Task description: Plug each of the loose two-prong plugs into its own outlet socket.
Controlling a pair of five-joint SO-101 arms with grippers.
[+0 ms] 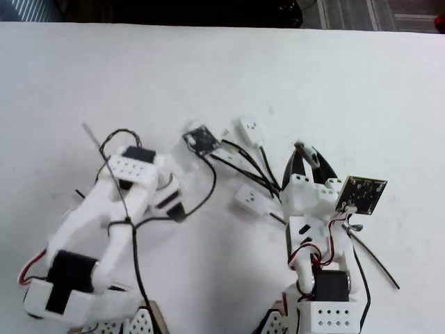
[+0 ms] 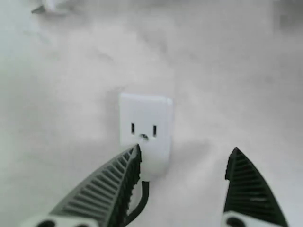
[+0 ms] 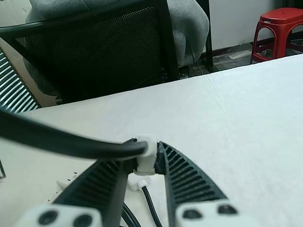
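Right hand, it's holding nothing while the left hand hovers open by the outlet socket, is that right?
No. The right hand is shut on a white plug with a black cable, as the right wrist view shows. The left hand does hover open by the outlet socket.

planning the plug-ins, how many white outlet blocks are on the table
2 clearly: the far outlet block mid-table, and the near outlet block between the left arm and right arm. Others may hide under them.
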